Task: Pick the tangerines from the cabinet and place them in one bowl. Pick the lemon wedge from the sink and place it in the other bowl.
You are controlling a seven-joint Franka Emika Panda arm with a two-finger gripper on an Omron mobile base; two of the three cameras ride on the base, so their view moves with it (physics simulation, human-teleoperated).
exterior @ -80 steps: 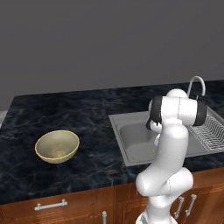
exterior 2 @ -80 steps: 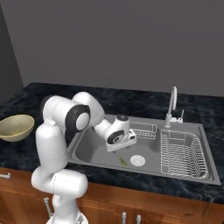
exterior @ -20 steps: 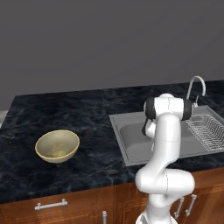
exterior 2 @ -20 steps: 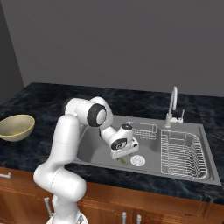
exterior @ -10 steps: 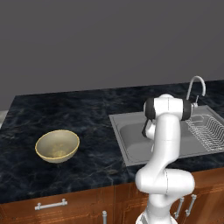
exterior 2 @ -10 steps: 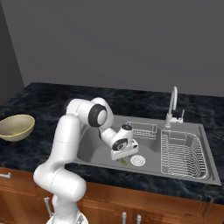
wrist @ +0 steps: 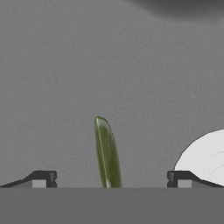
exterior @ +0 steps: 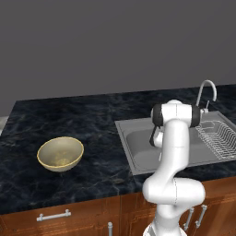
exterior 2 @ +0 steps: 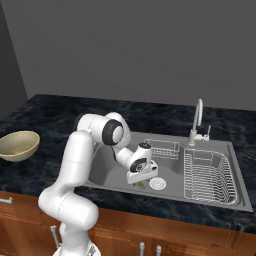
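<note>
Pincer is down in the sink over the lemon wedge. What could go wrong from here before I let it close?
1. The lemon wedge is thin and lies flat on the sink floor, so the open pincer may close above it or squeeze it out sideways.
2. The white drain sits close beside the wedge; a nudge could slide it there.
3. The tan-yellow bowl is far across the counter, so a weak grip may drop it.

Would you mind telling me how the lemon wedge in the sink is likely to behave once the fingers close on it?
The lemon wedge looks thin and narrow, so it is probably very light. Its glossy skin suggests it may slip between the fingertips. It lies on the smooth, flat sink floor between the open jaws, so a slightly off-centre squeeze would likely make it slide or twist rather than roll.
</note>
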